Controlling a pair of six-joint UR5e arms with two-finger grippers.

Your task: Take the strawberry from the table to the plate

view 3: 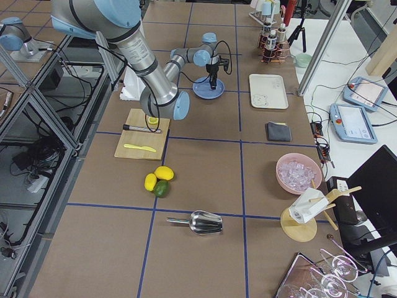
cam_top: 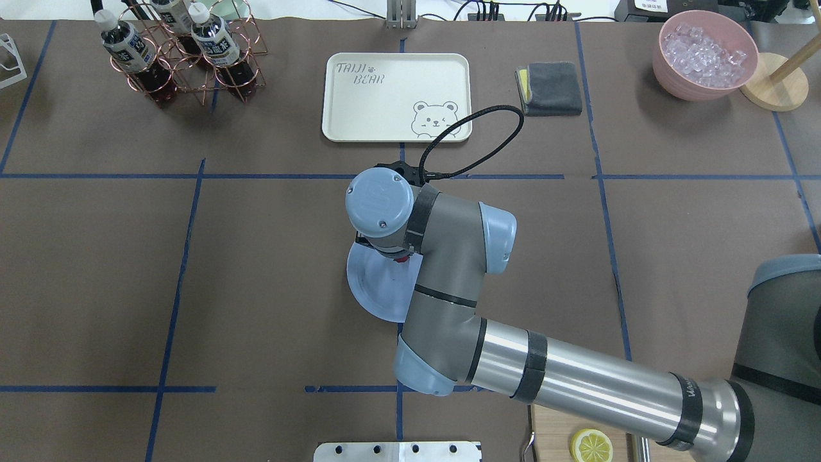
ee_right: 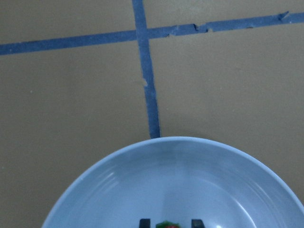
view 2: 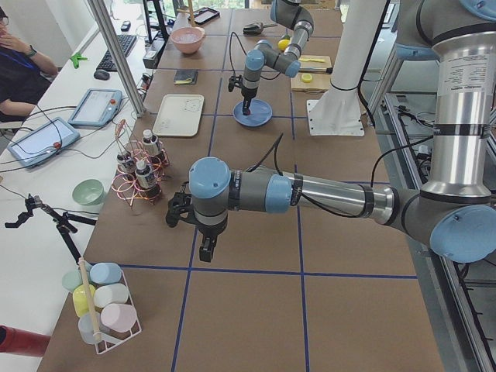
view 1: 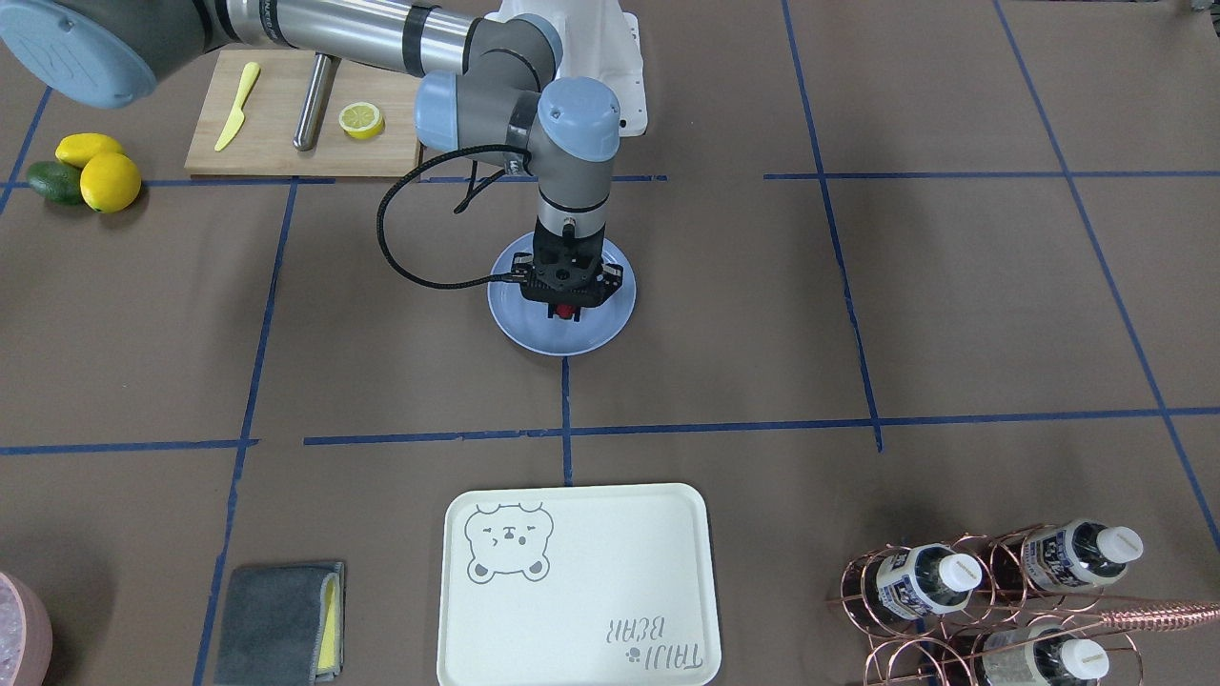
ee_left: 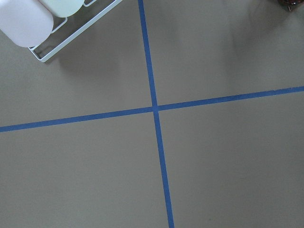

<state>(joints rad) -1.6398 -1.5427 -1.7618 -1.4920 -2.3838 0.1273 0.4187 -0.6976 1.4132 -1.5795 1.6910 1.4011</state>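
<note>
The light-blue plate (view 1: 530, 330) (cam_top: 372, 289) lies on the brown table (view 1: 858, 286) near its middle. My right gripper (view 1: 565, 303) points straight down over the plate's centre, shut on the strawberry (view 1: 566, 312). A sliver of the red berry (cam_top: 401, 258) peeks out under the wrist in the overhead view. In the right wrist view the strawberry (ee_right: 167, 224) sits between the two fingertips (ee_right: 145, 222) at the bottom edge, just above the plate (ee_right: 175, 180). My left gripper (view 2: 205, 249) hangs over bare table far from the plate; I cannot tell its state.
A cream bear tray (view 1: 577, 586) lies in front of the plate, a grey cloth (view 1: 278, 621) beside it. A bottle rack (view 1: 991, 595) stands at one corner. A cutting board (view 1: 300, 114) with a lemon half, plus lemons (view 1: 107, 176), lie near the robot base.
</note>
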